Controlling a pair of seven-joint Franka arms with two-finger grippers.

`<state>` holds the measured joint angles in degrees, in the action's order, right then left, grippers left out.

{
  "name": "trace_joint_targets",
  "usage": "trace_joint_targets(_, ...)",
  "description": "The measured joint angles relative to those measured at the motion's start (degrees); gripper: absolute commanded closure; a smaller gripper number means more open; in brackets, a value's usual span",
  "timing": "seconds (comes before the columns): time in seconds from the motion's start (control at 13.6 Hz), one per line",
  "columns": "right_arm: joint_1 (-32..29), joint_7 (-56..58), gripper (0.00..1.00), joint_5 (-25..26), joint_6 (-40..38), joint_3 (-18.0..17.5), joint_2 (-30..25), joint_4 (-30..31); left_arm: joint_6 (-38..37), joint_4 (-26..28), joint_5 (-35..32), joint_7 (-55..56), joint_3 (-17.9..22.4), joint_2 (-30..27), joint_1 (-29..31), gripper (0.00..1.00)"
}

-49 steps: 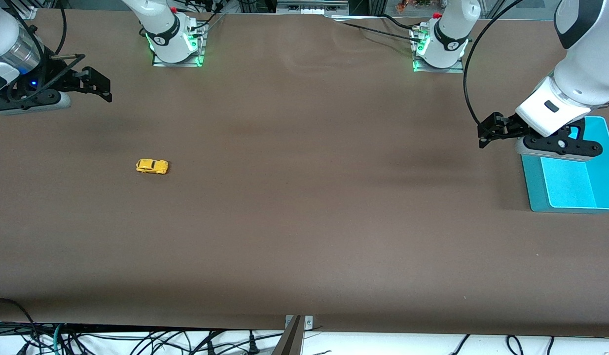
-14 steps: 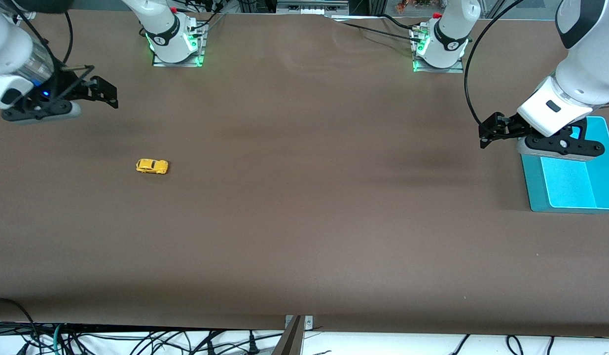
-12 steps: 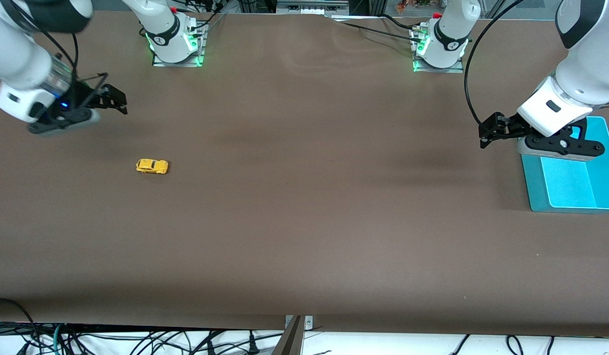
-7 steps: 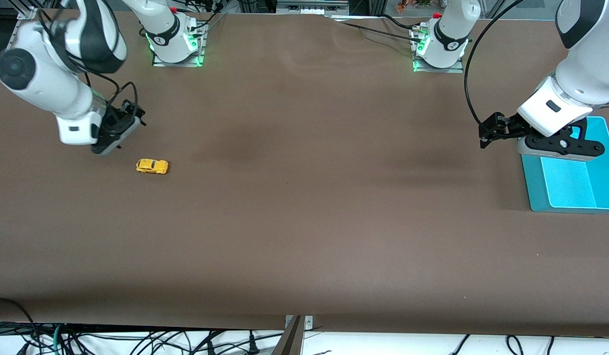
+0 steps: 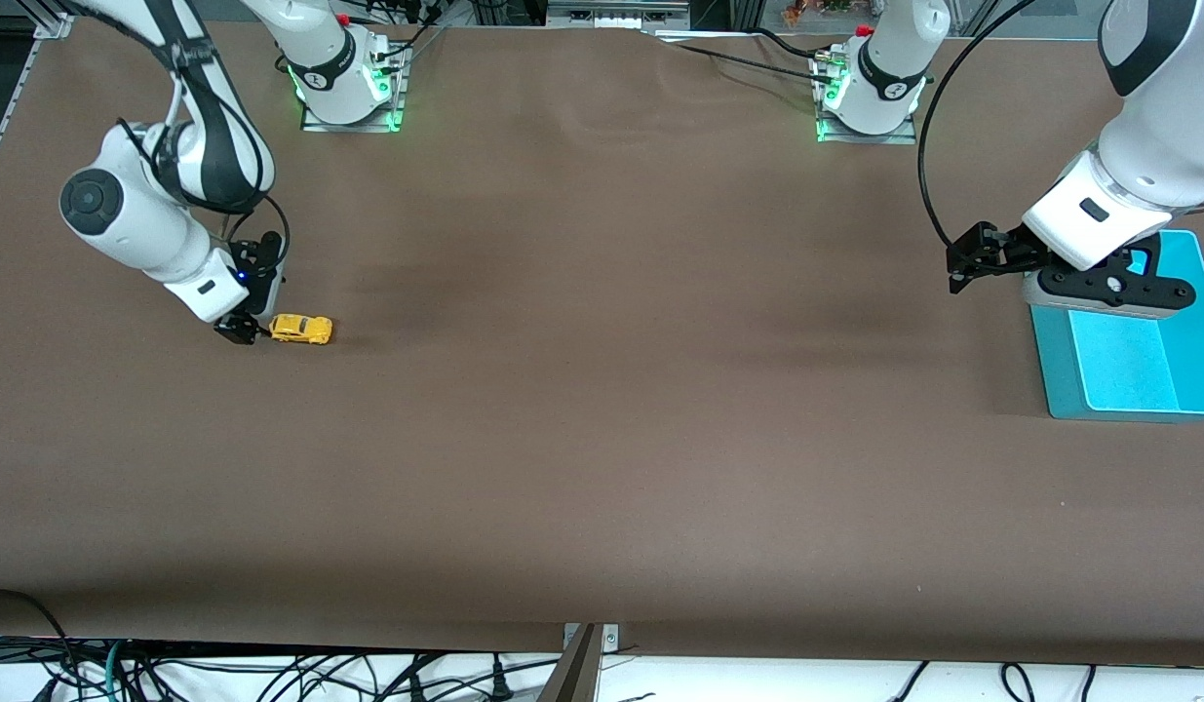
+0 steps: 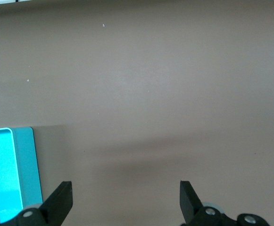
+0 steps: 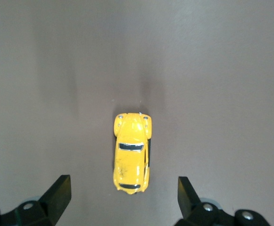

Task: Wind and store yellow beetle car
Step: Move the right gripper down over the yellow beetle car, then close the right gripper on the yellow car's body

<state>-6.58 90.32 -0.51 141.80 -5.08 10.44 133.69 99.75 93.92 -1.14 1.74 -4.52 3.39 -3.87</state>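
Closest to the front camera is a broad bare stretch of brown desk (image 5: 602,507), filling the whole lower half of the front frame, with cables hanging below its edge at the bottom.

Up from there, at the frame's right edge, sits a teal tray (image 5: 1055,380), flat on the desk at the left arm's end. Over the tray's upper corner hangs the left hand (image 5: 962,265), fingers spread wide with nothing between them, and that arm is waiting. Its wrist view shows both black fingertips (image 6: 61,200) at the bottom of the frame, bare desk between them, and the tray's corner in the lower left.

Level with that in the front frame, toward the left, is the yellow beetle car (image 5: 301,329), on its wheels on the desk at the right arm's end, well apart from the tray. The right hand (image 5: 249,327) is low at one end of the car, just beside it in the front frame. The right wrist view puts the car in the lower centre, lengthwise between the two open fingers (image 7: 59,190), with clear gaps on both sides, so nothing is gripped.

Along the top of the front frame stand the two arm bases, both lit green.
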Motion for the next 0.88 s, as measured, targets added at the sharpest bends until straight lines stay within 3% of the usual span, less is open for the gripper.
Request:
trace_joint_targets(0.29, -1.3, 3.2, 0.02, 0.0, 7.5, 0.2, 4.7, 2.1, 0.0, 0.0, 0.0, 0.0, 0.0, 0.0, 0.0, 0.0)
trace_joint_targets(0.37, -1.3, 3.2, 0.09, 0.0, 8.4, 0.2, 5.2, 2.5, 0.0, 0.0, 0.0, 0.0, 0.0, 0.0, 0.0, 0.0)
trace_joint_targets(0.74, -1.3, 3.3, 0.76, 0.0, 10.6, 0.1, 6.2, 2.7, 0.0, 0.0, 0.0, 0.0, 0.0, 0.0, 0.0, 0.0)
trace_joint_targets(0.88, -1.3, 3.4, 0.93, 0.0, 10.9, 0.1, 6.2, 2.7, 0.0, 0.0, 0.0, 0.0, 0.0, 0.0, 0.0, 0.0)
